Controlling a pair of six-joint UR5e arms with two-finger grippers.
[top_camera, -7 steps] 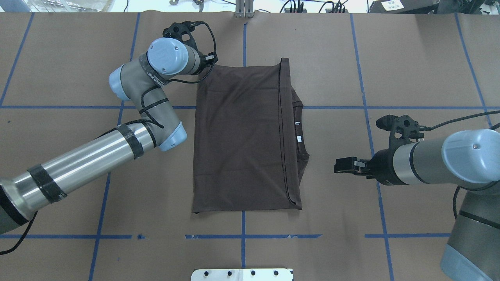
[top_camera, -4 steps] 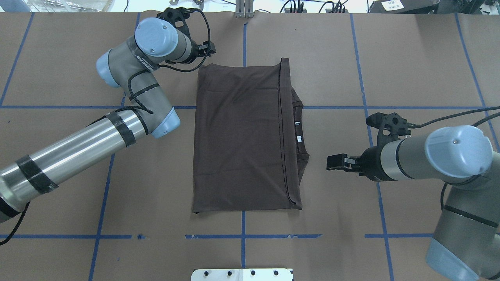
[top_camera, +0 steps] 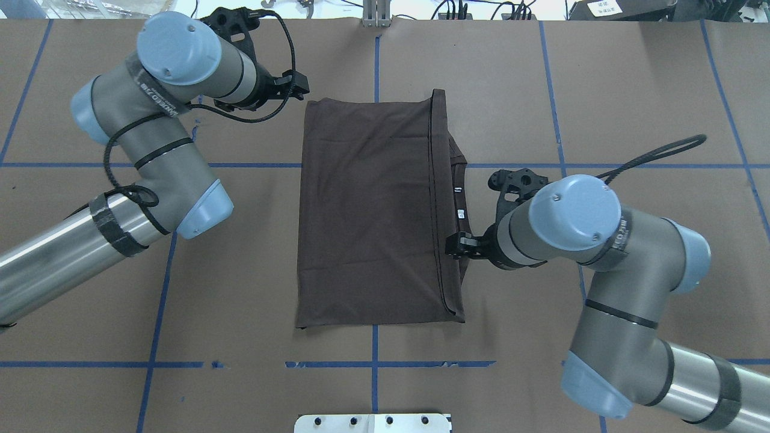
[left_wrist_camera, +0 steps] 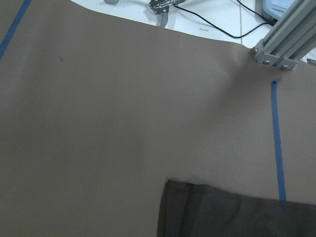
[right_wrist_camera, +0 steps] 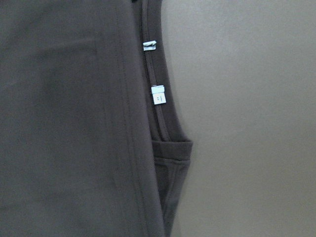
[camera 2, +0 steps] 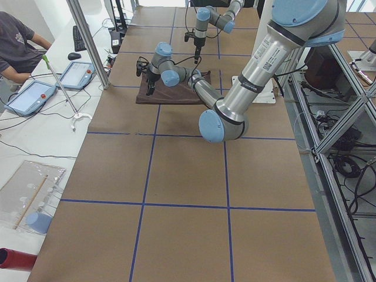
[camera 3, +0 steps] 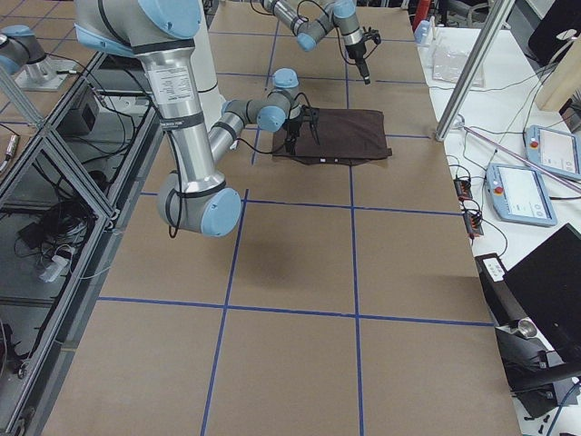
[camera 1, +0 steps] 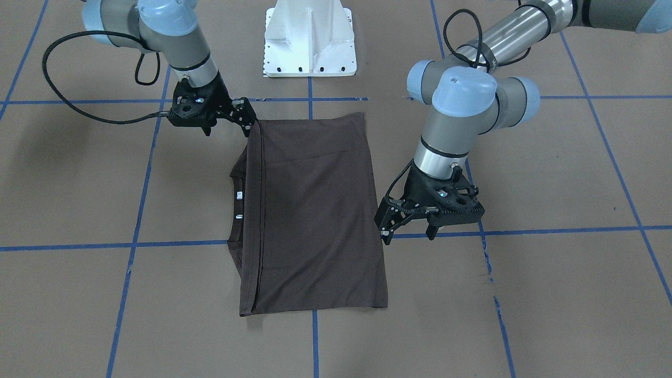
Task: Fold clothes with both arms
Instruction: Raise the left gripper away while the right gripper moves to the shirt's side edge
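The dark brown T-shirt (top_camera: 367, 210) lies flat on the table, folded into a rectangle, with its collar and white labels (top_camera: 459, 201) showing past the right edge. It also shows in the front view (camera 1: 315, 210) and the right wrist view (right_wrist_camera: 74, 123). My left gripper (top_camera: 298, 87) hovers just off the shirt's far left corner; in the front view (camera 1: 408, 231) it is open and empty. My right gripper (top_camera: 457, 245) is above the shirt's right edge beside the collar; in the front view (camera 1: 245, 116) it looks open and empty. The wrist views show no fingers.
The white pedestal base (camera 1: 310, 42) stands at the robot's side of the table. Blue tape lines (top_camera: 373, 364) grid the brown table cover. An aluminium post (left_wrist_camera: 284, 44) stands at the far edge. An operator (camera 2: 17, 47) sits by tablets beyond the table.
My right gripper has moved left from open table to the shirt's collar edge. My left arm has swung left, its gripper drawing slightly off the shirt's far left corner.
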